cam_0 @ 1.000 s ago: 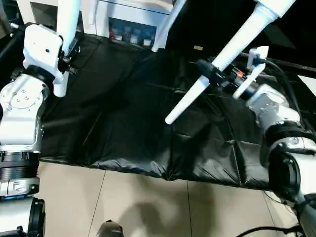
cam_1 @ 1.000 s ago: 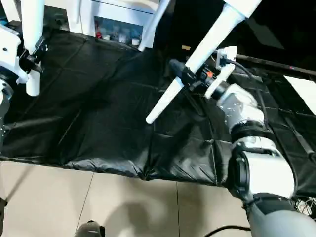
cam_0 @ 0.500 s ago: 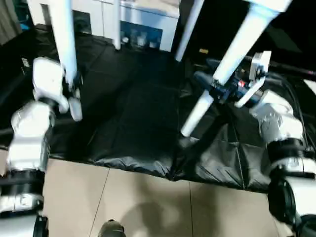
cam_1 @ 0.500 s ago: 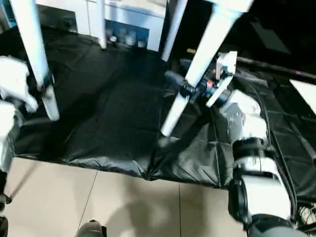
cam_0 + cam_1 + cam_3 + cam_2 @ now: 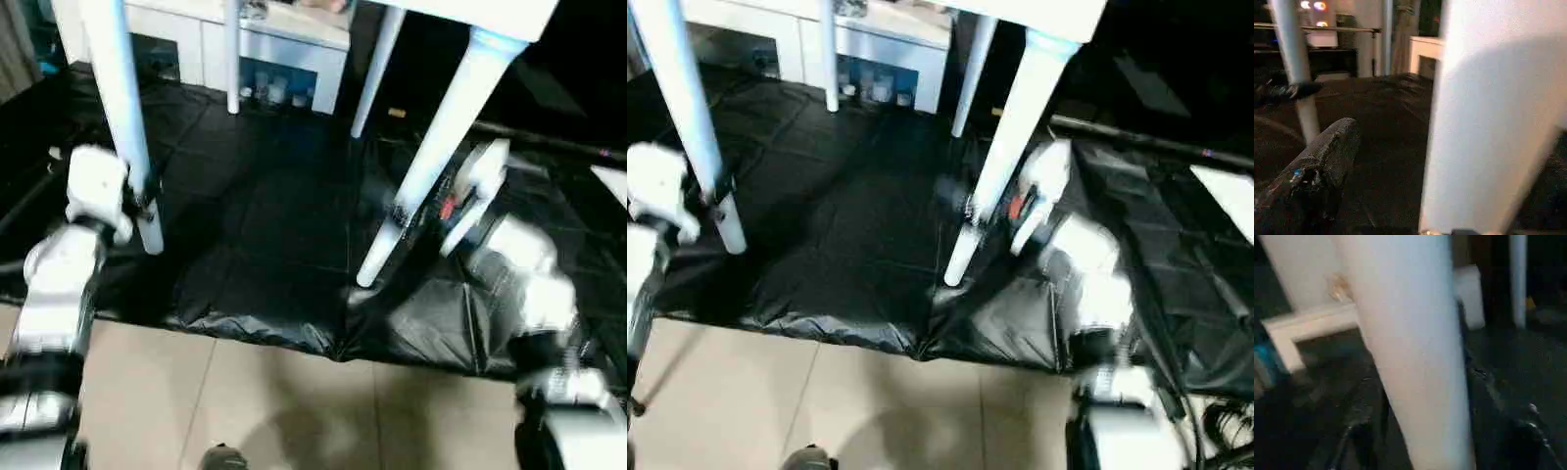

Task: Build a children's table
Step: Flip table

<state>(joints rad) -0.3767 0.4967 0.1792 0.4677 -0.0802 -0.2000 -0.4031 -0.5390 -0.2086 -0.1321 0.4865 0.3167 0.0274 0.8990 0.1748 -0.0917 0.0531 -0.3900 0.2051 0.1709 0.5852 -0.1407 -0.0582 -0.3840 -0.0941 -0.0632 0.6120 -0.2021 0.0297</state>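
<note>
Covering the work area is a black sheet (image 5: 265, 225), creased and folded, which lies on a raised work table above a floor of pale tiles (image 5: 245, 401); the sheet's near edge is rumpled where it hangs above the tiles. The children's table (image 5: 460, 15) stands upright on this sheet, tabletop at the upper edge of the head views, all four white legs pointing down.

Relative to the table:
- Behind it stands a white cabinet (image 5: 279, 49) with small items visible in a glass-fronted compartment.
- The near left leg (image 5: 122, 117) ends on the sheet close to its near edge.
- The near right leg (image 5: 426, 166) slants, its foot resting on the sheet near the rumpled border.
- The two far legs (image 5: 231, 59) stand close in front of the cabinet.

The left gripper (image 5: 142, 191) sits at the near left leg, low on the tube, with a black finger on each side of it. The right gripper (image 5: 965, 201) sits at the near right leg; the right wrist view shows one black finger (image 5: 1317, 166) standing clear of the leg, so the jaws are spread wide.
</note>
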